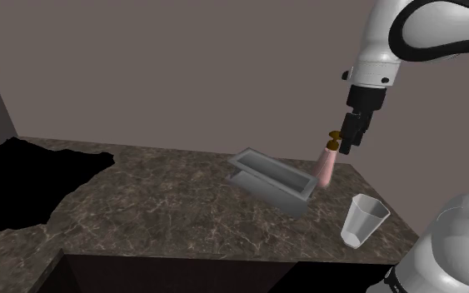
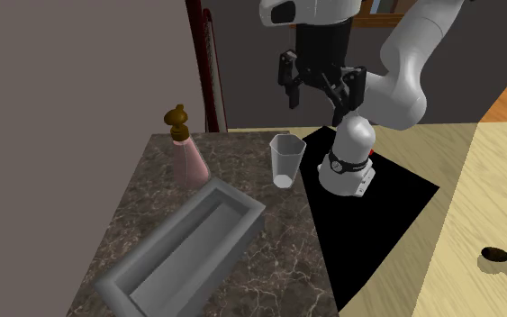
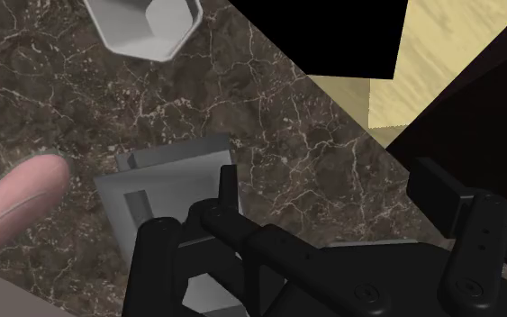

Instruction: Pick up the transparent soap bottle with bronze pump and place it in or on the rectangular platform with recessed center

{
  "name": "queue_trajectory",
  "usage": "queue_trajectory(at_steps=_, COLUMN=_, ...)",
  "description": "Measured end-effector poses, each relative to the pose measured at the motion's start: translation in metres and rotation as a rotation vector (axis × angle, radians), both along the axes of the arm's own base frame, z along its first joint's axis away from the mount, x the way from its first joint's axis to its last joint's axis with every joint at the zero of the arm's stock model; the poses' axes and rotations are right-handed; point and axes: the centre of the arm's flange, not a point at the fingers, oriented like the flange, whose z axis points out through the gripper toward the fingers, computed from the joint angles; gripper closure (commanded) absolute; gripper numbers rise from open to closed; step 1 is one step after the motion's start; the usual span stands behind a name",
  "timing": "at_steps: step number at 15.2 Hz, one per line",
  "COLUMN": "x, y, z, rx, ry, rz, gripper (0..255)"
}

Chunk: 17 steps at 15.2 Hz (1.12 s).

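Soap bottle, pinkish in the body with a bronze pump on top, stands on the dark marbled table, just beside the short end of the grey platform. It is not yet lifted.

The pincer hangs above the table with its two black fingers wide apart and nothing between them. In the second exterior view it is higher than the pump and off toward the pale cup, which stands near the table's edge on the arm's side. In the shoulder view the pincer seems close beside the pump. I judge this to be mostly the viewing angle, because in the wrist view the bottle lies off to one side of the fingers, not between them.

The open fingers fit an approach, since they must be apart to pass around the bottle's narrow upper body. The platform is long, with a sunken middle and raised walls, so the bottle will probably have to be carried over a wall and lowered inside. The cup is near the likely path and could be knocked.
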Motion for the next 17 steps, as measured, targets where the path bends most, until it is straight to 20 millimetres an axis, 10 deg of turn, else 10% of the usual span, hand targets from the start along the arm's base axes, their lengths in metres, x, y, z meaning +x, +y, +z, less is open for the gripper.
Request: queue_trajectory(at_steps=17, x=0.075, y=-0.172, z=-0.036, rx=-0.02, ry=-0.035, rz=0.045, gripper=0)
